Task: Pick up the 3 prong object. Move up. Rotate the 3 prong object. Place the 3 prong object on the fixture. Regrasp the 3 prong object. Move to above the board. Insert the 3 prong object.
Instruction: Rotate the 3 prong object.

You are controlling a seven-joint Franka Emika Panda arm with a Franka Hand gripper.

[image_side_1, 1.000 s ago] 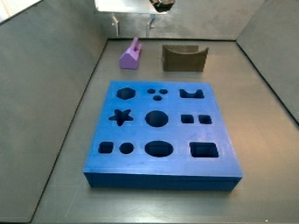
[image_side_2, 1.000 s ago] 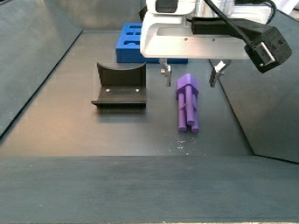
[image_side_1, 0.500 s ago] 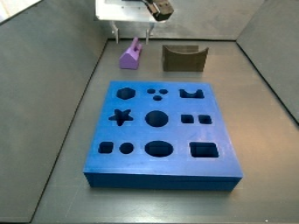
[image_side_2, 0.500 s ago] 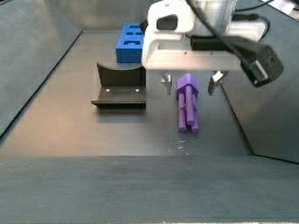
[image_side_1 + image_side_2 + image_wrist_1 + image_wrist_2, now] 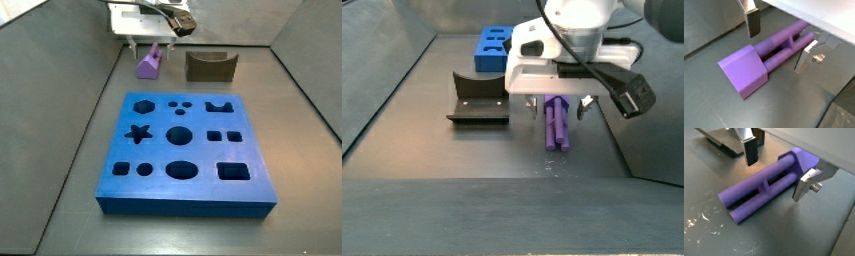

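The 3 prong object (image 5: 764, 55) lies flat between the lowered gripper's (image 5: 777, 42) spread fingers (image 5: 751, 150) (neither touching).

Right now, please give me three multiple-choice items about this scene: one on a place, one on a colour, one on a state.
1. Where is the 3 prong object?
A. lying on the floor
B. on the fixture
C. in the board

2. What colour is the board?
A. red
B. blue
C. grey

3. How does the gripper stand?
A. open, one finger each side of the object
B. shut on the fixture
C. out of view

Answers: 1 A, it lies flat beside the fixture. 2 B, both side views show blue. 3 A, gaps show at both fingers.
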